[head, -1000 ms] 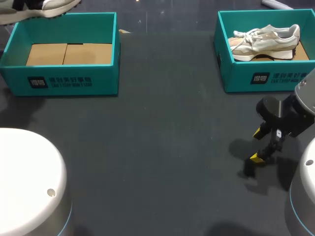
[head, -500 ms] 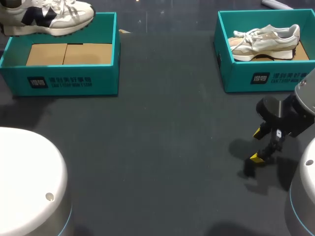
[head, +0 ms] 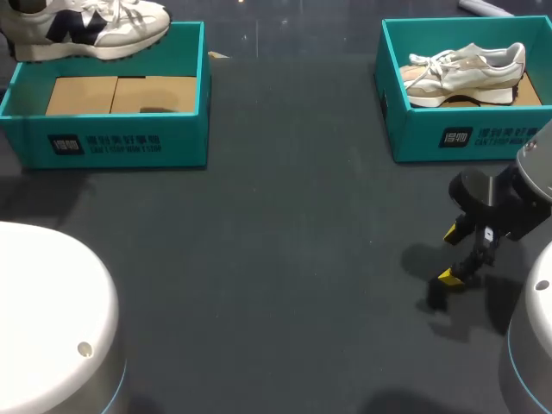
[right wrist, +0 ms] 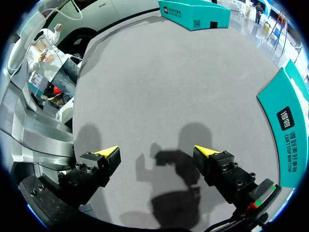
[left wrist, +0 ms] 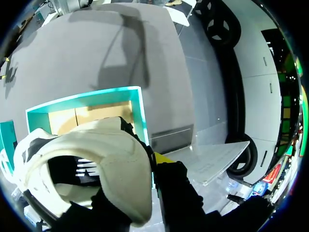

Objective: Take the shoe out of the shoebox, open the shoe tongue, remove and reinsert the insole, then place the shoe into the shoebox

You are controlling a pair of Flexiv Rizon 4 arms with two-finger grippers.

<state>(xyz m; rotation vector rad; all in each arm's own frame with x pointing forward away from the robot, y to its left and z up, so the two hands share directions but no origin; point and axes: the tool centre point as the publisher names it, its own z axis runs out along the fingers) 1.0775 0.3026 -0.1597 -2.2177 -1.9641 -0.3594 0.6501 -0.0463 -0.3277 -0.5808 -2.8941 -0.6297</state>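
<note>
Left pincer (left wrist: 157, 160) pinches the heel collar of a white sneaker (head: 90, 26); only one yellow tip shows, tight beside the heel. The sneaker, white with dark side patches and white laces, hangs sole-down over the back rim of the left shoebox (head: 121, 142), a teal box with a cardboard floor. Farther right on the dark bench (head: 276, 259), a second teal shoebox (head: 431, 129) holds a beige sneaker (head: 466, 73). In front of that box the right pincer (right wrist: 157, 154) hovers low over the bench, fingers spread.
</note>
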